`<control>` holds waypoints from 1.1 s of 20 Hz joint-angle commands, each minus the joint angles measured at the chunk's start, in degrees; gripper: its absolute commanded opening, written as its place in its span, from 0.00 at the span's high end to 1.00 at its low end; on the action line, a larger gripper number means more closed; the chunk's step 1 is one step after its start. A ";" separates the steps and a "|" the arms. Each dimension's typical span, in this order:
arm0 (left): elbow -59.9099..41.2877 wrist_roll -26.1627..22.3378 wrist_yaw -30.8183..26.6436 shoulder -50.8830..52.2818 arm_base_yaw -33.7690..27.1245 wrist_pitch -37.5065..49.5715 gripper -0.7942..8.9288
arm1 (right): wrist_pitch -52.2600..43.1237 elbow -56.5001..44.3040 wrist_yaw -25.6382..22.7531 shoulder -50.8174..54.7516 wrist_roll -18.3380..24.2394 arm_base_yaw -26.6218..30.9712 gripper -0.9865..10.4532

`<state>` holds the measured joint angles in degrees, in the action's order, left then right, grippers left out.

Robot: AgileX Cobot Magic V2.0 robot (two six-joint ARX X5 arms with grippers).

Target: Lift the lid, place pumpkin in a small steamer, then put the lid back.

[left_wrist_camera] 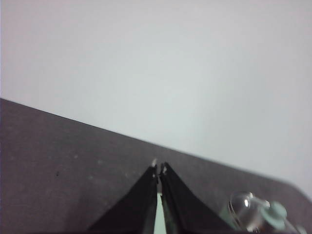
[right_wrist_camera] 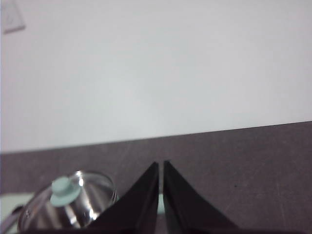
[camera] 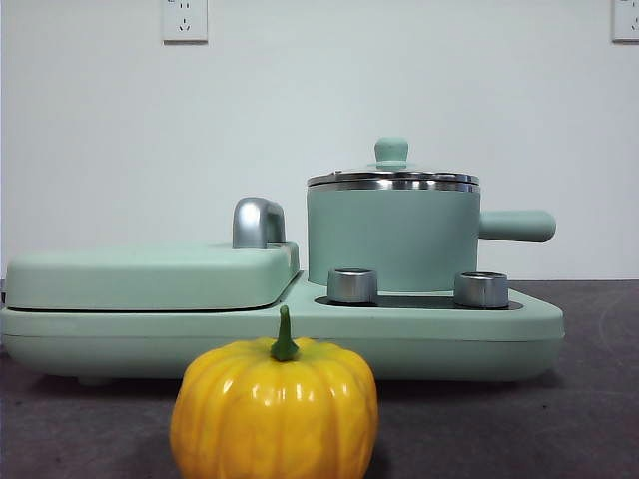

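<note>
Nearest the front camera: pumpkin [camera: 275,409], small, glossy yellow-orange, ribbed plastic, short green stem pointing up, sitting upright on the dark table [camera: 589,399] just in front of the appliance base [camera: 519,334], apart from it. Behind it, wide flat mint-green appliance base with two silver knobs [camera: 352,285] [camera: 481,289] on its front edge. On the base's left side a broad flat mint-green hinged cover [camera: 150,274], closed, with a chrome handle [camera: 258,223] at its right end. On the base's right side, behind the knobs, small steamer [camera: 391,239] — cylindrical mint-green pot, steel rim, straight mint-green side handle [camera: 516,226] sticking out to the right. Lid [camera: 392,180] seated on the pot, steel rim resting level on the pot's rim, small mint-green knob on top; glass dome barely visible from this low angle. Farther back, plain white wall [camera: 300,110] with two sockets [camera: 185,19] [camera: 625,19] at the top edge. No arm visible in front view. Left gripper [left_wrist_camera: 159,169] raised above the table, jaws nearly together with only a thin slit between, holding nothing; lid [left_wrist_camera: 253,212] partly visible beside it, clear glass and mint knob. Right gripper [right_wrist_camera: 161,165] likewise up over the table, jaws drawn close with a narrow gap, holding nothing — lid [right_wrist_camera: 73,202] in its view too, clear glass dome, shiny rim, mint knob.
</note>
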<state>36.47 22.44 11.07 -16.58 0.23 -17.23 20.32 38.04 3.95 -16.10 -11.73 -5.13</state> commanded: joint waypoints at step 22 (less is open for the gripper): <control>14.88 -36.94 9.57 -28.92 7.02 -9.66 0.91 | 8.13 5.27 16.98 -20.85 30.91 -0.39 0.90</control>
<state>50.19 -9.58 20.12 -45.10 7.11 -27.18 28.58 42.33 20.91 -36.58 14.48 -5.28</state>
